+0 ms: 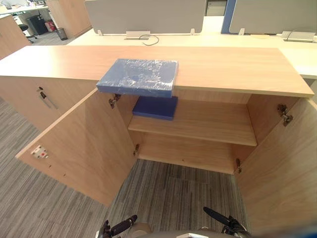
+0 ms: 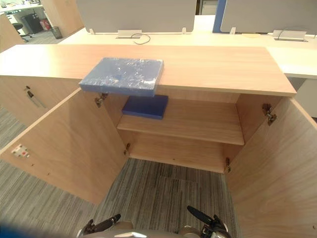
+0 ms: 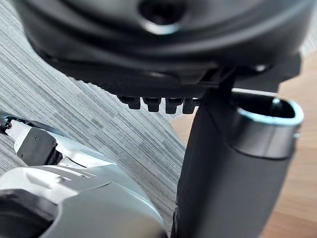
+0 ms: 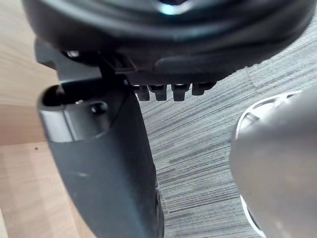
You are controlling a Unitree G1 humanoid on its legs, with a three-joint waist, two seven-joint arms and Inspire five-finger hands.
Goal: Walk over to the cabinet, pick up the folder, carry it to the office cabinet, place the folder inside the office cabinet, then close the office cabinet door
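A blue folder (image 1: 138, 75) in clear plastic wrap lies flat on the wooden cabinet top (image 1: 237, 69), with its near edge overhanging the open compartment. A second blue folder (image 1: 155, 107) rests on the shelf (image 1: 208, 124) inside, at its left end. Both cabinet doors stand wide open, the left door (image 1: 84, 144) and the right door (image 1: 282, 168). My left hand (image 1: 121, 227) and right hand (image 1: 220, 218) hang low near the carpet, well short of the cabinet. Each holds nothing, and the thumbs (image 3: 228, 173) (image 4: 109, 163) are straight.
Behind the cabinet runs a desk (image 1: 208, 38) with grey partition screens (image 1: 143, 15). A key (image 1: 42, 94) hangs in the neighbouring cabinet front at the left. An office chair and a bin (image 1: 61, 33) stand far back left. Grey carpet (image 1: 173, 193) lies between me and the cabinet.
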